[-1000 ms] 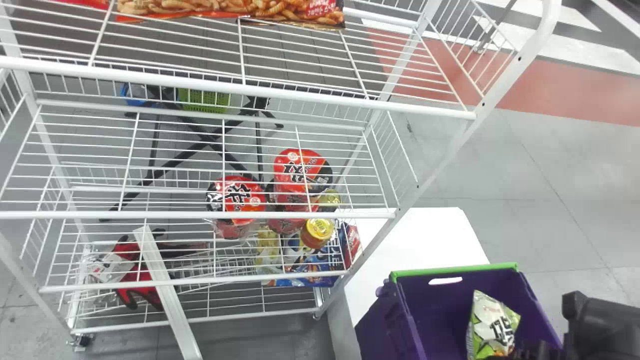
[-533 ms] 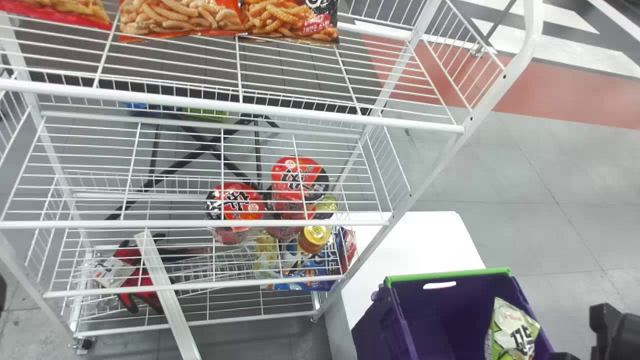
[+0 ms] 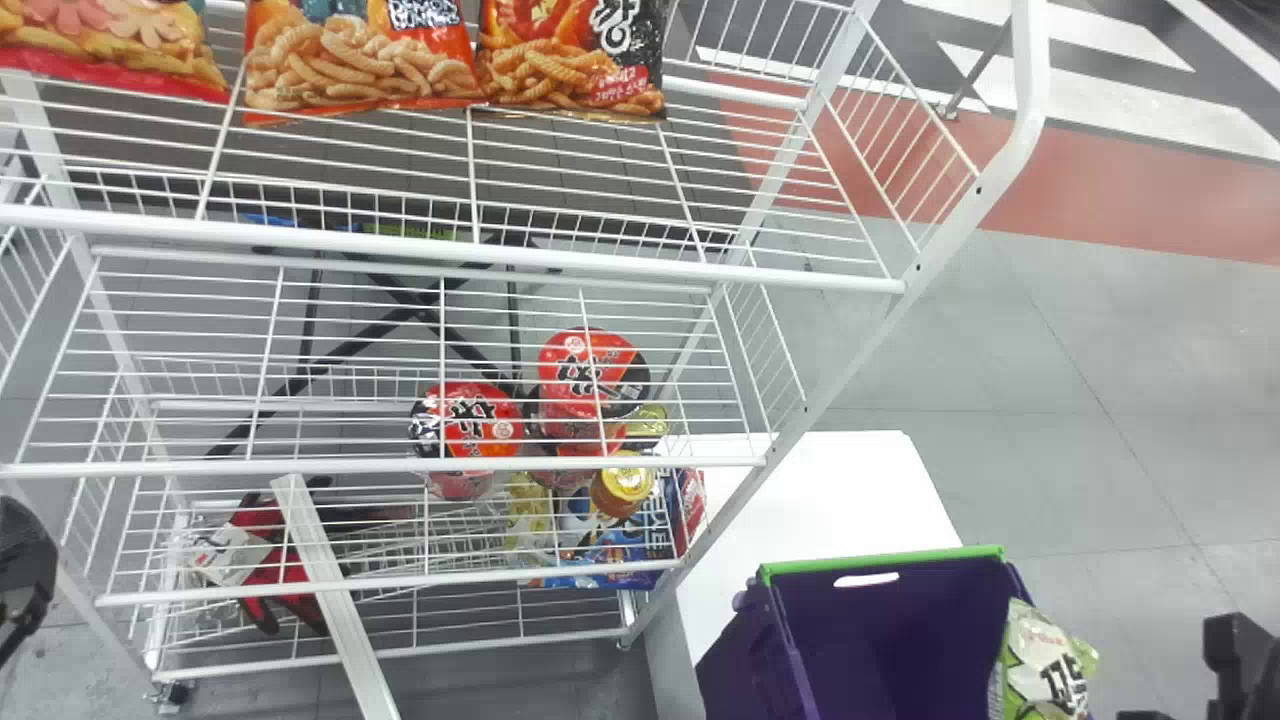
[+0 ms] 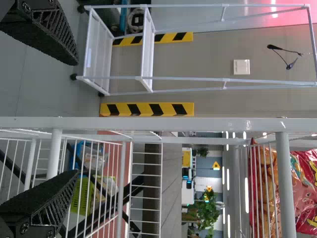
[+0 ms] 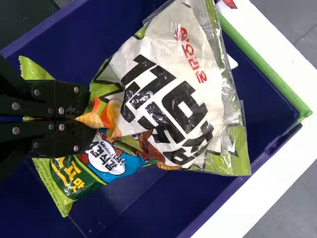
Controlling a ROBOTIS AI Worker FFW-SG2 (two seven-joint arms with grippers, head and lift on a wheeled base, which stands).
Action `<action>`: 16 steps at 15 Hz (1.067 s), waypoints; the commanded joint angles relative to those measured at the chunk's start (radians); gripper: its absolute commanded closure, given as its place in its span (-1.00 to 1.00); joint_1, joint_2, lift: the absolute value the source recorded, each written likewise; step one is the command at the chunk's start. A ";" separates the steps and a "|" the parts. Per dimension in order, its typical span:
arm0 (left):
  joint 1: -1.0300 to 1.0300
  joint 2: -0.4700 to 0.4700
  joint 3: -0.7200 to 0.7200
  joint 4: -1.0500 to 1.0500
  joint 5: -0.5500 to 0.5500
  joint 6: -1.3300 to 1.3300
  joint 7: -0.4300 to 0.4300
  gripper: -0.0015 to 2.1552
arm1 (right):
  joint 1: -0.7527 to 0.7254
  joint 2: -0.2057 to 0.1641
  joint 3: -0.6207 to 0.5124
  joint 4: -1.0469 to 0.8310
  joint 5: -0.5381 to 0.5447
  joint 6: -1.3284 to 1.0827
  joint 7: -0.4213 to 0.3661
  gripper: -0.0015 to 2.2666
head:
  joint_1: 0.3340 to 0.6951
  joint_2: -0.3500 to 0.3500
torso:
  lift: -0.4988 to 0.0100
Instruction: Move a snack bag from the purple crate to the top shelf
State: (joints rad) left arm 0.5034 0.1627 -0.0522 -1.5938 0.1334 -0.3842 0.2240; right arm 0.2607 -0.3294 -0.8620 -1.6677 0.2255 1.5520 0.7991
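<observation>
Right wrist view: snack bag seemingly pinched in right gripper.

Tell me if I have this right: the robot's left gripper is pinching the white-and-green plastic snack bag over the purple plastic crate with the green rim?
Not quite: the wrong gripper is named. The right wrist view shows the robot's right gripper pinching the white-and-green plastic snack bag over the purple plastic crate with the green rim.
</observation>
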 commanded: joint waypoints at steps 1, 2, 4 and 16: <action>0.000 0.000 0.000 0.000 0.000 0.000 0.000 -0.99 | 0.005 -0.007 0.000 0.002 0.000 0.000 0.000 0.89 | 1.00 -1.00 | 0.12; 0.001 0.000 -0.001 0.002 0.000 0.000 0.002 -0.99 | 0.006 -0.010 0.000 0.002 0.000 0.000 0.000 0.89 | 1.00 -1.00 | 0.14; 0.004 0.000 -0.001 0.002 -0.005 0.000 0.002 -0.99 | 0.008 -0.010 0.000 0.002 0.000 0.000 0.000 0.89 | 1.00 -1.00 | 0.17; 0.003 -0.006 -0.014 0.017 -0.014 -0.009 0.009 -0.99 | 0.023 -0.013 0.000 0.006 0.002 -0.040 0.005 0.89 | 1.00 -1.00 | 0.36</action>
State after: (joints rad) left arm 0.5062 0.1586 -0.0662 -1.5774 0.1250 -0.3932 0.2325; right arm 0.2790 -0.3421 -0.8621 -1.6647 0.2278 1.5244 0.8038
